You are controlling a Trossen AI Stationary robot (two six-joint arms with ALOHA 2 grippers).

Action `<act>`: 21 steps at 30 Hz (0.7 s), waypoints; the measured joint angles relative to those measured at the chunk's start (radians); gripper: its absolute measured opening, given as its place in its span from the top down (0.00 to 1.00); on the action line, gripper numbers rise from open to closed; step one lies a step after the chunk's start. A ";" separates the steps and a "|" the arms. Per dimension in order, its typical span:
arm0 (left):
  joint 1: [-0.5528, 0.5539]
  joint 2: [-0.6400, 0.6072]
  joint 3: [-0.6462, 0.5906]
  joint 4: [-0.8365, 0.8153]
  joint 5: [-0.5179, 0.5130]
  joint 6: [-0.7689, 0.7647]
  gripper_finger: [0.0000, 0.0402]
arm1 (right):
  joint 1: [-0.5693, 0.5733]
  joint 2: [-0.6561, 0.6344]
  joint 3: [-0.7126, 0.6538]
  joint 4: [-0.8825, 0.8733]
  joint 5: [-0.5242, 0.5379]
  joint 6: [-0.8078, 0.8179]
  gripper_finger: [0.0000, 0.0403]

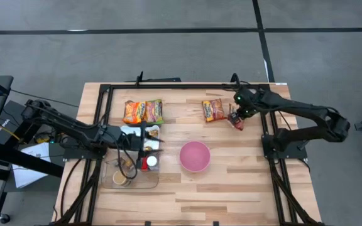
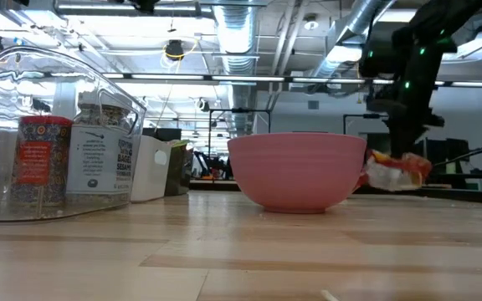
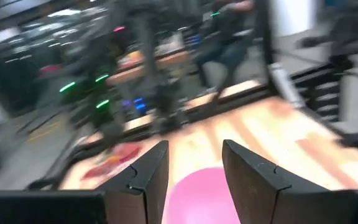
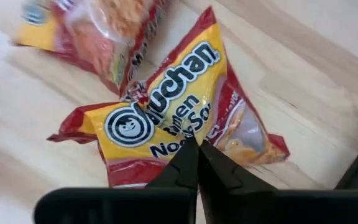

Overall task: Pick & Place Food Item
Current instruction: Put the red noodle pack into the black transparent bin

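Right arm reached inward over the table's far right; right gripper (image 4: 197,163) pinched shut on a noodle packet (image 4: 166,118) beside another packet (image 1: 212,109). Left gripper (image 3: 194,180) half-open, empty, over the tray (image 1: 109,182), facing the bowl (image 1: 195,156).

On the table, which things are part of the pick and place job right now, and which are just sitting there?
In the job:
right gripper, shut on the ramen packet
pink bowl, the likely target

Lying about:
second noodle packet beside it
two packets at the back
clear bin of jars
left gripper, moving, open
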 joint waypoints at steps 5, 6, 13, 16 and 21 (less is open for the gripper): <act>-0.034 -0.081 0.000 -0.085 -0.118 -0.004 0.64 | 0.110 -0.096 0.042 -0.051 0.019 0.071 1.00; -0.043 -0.096 0.000 -0.094 -0.129 -0.010 0.64 | 0.133 -0.113 0.053 -0.059 0.021 0.085 1.00; -0.099 -0.147 0.000 -0.210 -0.317 -0.055 0.64 | 0.313 -0.147 0.149 -0.066 0.083 0.180 1.00; -0.109 -0.149 0.000 -0.225 -0.417 -0.072 0.64 | 0.387 -0.107 0.197 -0.042 0.109 0.213 1.00; -0.110 -0.155 0.000 -0.223 -0.554 -0.077 0.64 | 0.485 0.028 0.304 0.039 0.130 0.223 1.00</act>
